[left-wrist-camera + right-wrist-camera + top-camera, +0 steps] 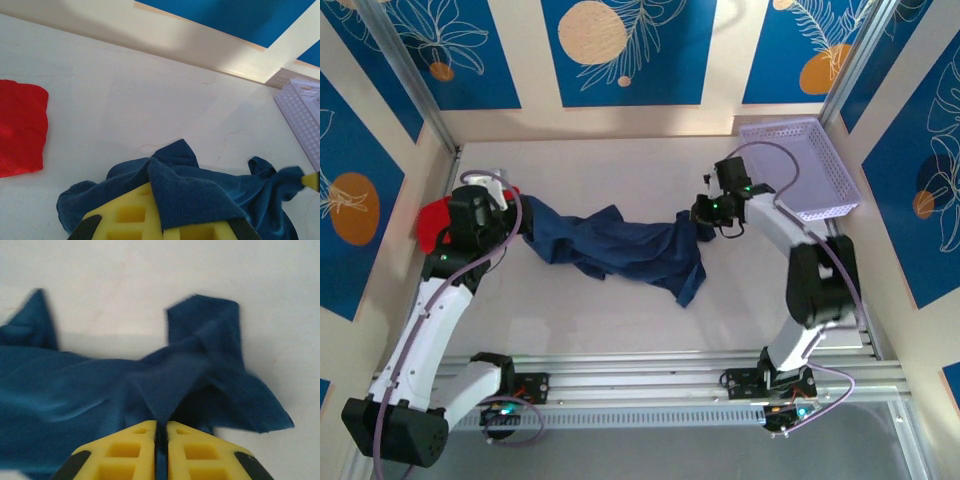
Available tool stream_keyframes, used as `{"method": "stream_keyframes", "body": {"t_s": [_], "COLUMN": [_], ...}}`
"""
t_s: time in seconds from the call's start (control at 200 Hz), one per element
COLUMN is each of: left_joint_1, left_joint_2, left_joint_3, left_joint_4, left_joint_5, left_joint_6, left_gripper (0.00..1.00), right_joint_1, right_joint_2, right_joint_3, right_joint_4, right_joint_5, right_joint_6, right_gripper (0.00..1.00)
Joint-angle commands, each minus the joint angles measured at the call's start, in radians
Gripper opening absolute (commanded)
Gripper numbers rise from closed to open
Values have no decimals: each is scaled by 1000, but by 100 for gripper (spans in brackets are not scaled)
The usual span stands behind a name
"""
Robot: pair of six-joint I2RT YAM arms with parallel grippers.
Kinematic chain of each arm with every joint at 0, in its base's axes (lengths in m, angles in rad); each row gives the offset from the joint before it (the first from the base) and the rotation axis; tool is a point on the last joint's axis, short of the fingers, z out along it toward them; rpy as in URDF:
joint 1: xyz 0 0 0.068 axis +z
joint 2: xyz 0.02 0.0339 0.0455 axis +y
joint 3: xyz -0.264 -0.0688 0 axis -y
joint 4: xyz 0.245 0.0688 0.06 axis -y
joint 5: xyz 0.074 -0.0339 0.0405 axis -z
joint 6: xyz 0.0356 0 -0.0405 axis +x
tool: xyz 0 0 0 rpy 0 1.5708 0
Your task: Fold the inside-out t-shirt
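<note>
The inside-out t-shirt (620, 245), dark navy, lies bunched and stretched in a band across the middle of the table. My left gripper (520, 215) holds its left end. In the left wrist view, the shirt (200, 190) drapes over the yellow fingers (125, 215) of the left gripper (159, 210), which is shut on the cloth. My right gripper (698, 215) is at the shirt's right end. In the right wrist view, its yellow jaws (161, 425) stand almost together, with a fold of the shirt (100, 390) pinched in the narrow slit between them.
A bright red garment (432, 222) lies at the far left beside the left arm, also seen on the table as the red garment (20, 127). A lilac perforated basket (800, 170) stands at the back right, near the wall, its side showing as the basket (302, 112).
</note>
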Motion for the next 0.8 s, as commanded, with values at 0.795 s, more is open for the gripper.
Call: {"method": "stream_keyframes", "body": {"t_s": [0.795], "left_joint_1": [10], "left_joint_2": [-1], "left_joint_3": [-29], "left_joint_4": [35], "left_joint_5": [30], "left_joint_6": [-1], "left_gripper": [0], "right_joint_1": [3], "right_joint_2": [35], "right_joint_3": [-153], "right_joint_4": [122], "right_joint_5": [-49], "right_joint_6": [25], "right_gripper": [46]}}
